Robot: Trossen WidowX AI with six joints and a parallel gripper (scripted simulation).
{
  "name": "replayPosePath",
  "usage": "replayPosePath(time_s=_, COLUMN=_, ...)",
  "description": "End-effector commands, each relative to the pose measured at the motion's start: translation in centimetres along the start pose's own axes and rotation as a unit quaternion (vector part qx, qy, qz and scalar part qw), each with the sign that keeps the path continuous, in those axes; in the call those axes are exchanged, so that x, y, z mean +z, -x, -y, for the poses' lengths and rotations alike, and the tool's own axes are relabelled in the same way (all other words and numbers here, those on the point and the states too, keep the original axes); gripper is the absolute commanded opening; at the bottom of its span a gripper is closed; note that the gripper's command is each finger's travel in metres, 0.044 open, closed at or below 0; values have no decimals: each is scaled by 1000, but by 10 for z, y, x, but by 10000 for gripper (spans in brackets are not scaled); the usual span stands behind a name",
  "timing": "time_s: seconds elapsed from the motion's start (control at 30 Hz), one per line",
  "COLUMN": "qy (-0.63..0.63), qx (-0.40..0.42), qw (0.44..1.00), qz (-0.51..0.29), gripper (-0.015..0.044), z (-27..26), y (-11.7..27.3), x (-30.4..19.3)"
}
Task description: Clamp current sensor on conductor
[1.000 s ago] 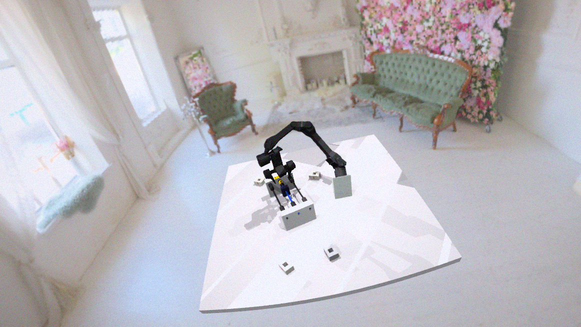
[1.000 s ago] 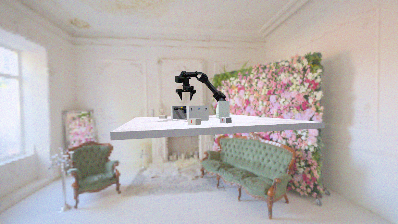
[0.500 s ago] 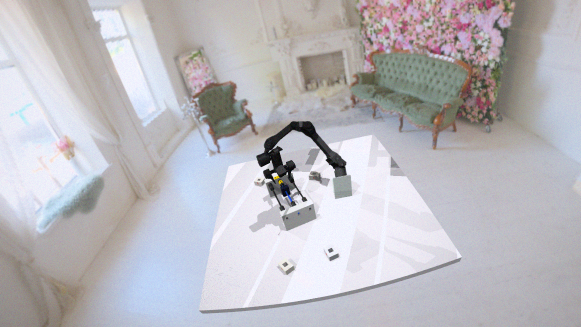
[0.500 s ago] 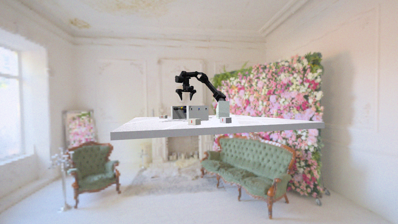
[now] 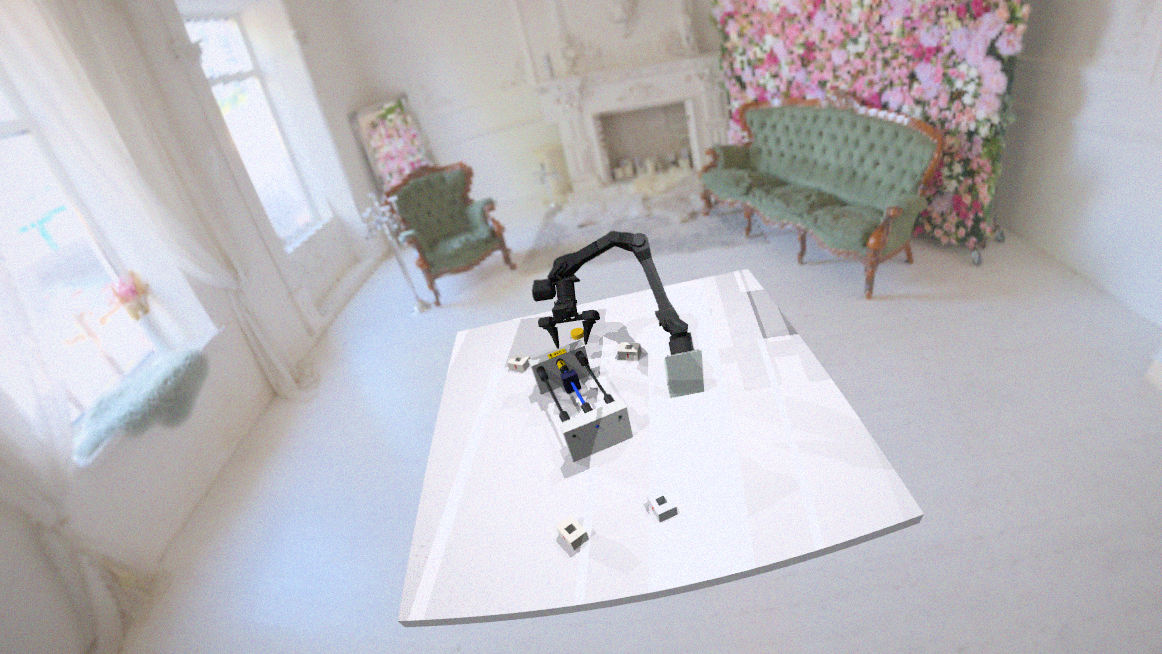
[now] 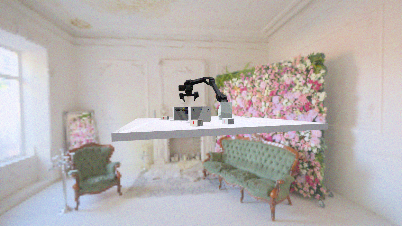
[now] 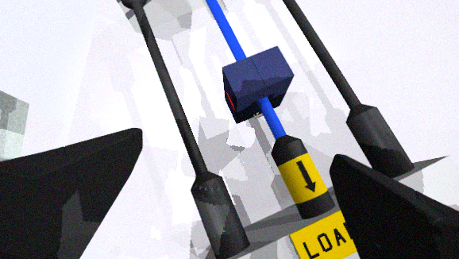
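The dark blue sensor [image 5: 570,379] [image 7: 260,74] sits round the blue middle conductor [image 5: 578,392] [image 7: 226,32]. Its halves meet at a thin seam on top, with no gap showing. A red mark shows on its side in the wrist view; its arrow cannot be made out. The yellow LOAD marker [image 5: 557,354] [image 7: 325,236] is at that conductor's far end, beyond a yellow sleeve [image 7: 299,176] with a black arrow pointing toward it. My gripper [image 5: 571,342] [image 6: 189,101] [image 7: 238,150] is wide open and empty, above the rack near the LOAD end, clear of the sensor.
Black conductors [image 7: 168,89] [image 7: 322,48] run on both sides of the blue one, between grey end walls [image 5: 597,434] [image 6: 199,114]. Several small pale blocks [image 5: 518,363] [image 5: 628,351] [image 5: 572,533] [image 5: 663,508] stand around the table [image 5: 731,528]. A yellow disc [image 5: 577,333] is behind the rack.
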State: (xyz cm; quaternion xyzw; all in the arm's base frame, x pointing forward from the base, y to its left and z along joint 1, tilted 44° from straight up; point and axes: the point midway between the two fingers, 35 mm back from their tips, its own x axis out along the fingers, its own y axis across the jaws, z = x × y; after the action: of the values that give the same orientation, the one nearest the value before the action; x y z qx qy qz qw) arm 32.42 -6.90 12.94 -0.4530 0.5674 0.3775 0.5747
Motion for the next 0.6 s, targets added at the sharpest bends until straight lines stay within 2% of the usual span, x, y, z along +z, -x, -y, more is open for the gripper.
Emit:
replayPosePath(time_s=0.0, qy=-79, qx=-82, qw=982, qz=149, gripper=440, z=-8, y=40, x=-22)
replayPosePath(time_s=0.23, qy=-89, qx=-98, qw=977, qz=168, gripper=440, z=-9, y=48, x=-26)
replayPosePath(time_s=0.27, qy=-87, qx=-95, qw=980, qz=148, gripper=440, z=-5, y=48, x=-28)
replayPosePath(time_s=0.57, qy=-87, qx=-95, qw=980, qz=148, gripper=440, z=-5, y=48, x=-28)
